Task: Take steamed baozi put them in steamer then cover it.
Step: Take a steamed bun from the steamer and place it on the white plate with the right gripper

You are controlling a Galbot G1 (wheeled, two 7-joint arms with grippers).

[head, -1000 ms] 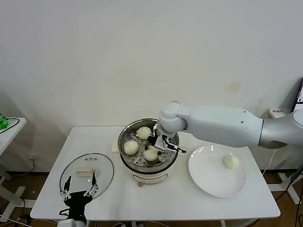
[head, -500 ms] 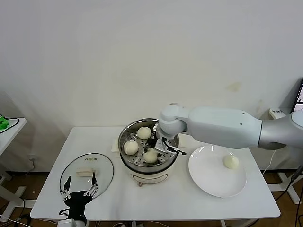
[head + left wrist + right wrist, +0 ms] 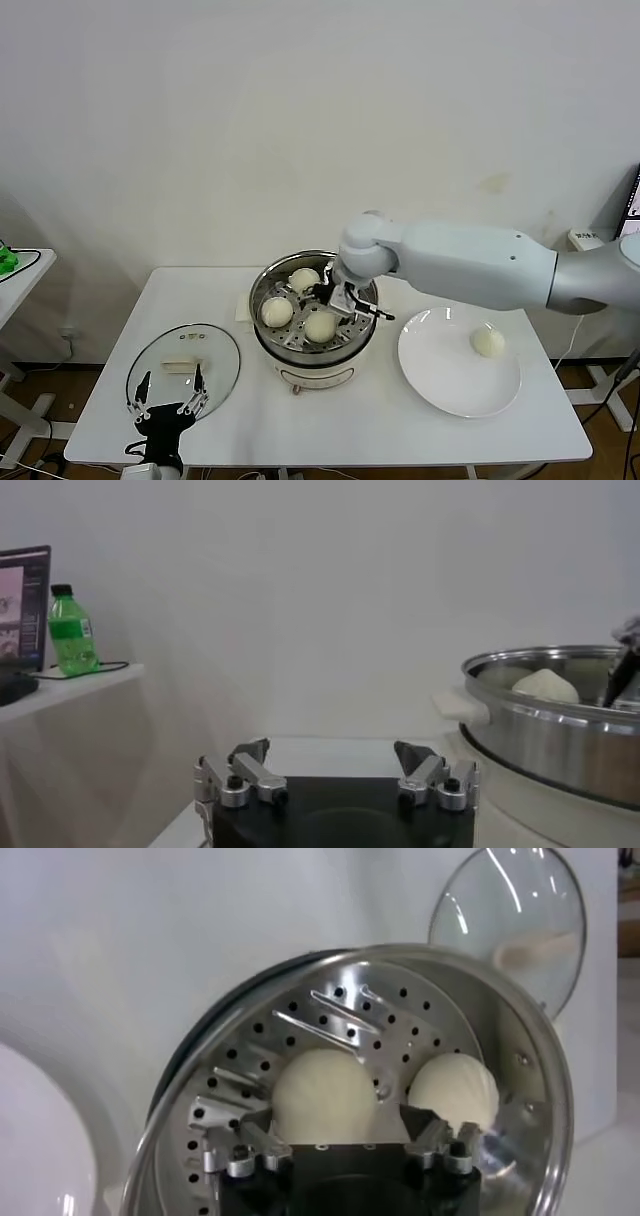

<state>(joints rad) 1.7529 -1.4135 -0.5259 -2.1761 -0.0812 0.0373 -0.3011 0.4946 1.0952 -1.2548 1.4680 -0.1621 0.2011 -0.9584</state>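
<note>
The steel steamer (image 3: 259,302) stands mid-table on its cream base. Three baozi lie on its perforated tray: one at the back (image 3: 304,279), one at the left (image 3: 277,312), one at the front (image 3: 320,326). A fourth baozi (image 3: 488,342) lies on the white plate (image 3: 450,388). My right gripper (image 3: 336,297) hovers open just above the front baozi (image 3: 325,1096); its fingers stand either side of it with a gap. A second baozi (image 3: 455,1091) lies beside it. My left gripper (image 3: 166,408) is parked open at the table's front left.
The glass lid (image 3: 185,365) with a cream handle lies flat at the front left, also in the right wrist view (image 3: 510,908). A side table with a green bottle (image 3: 73,632) stands to the left. The steamer wall (image 3: 540,745) is near the right gripper.
My right gripper has risen slightly over the steamer. The front baozi stays on the tray below it. The left arm has not moved.
</note>
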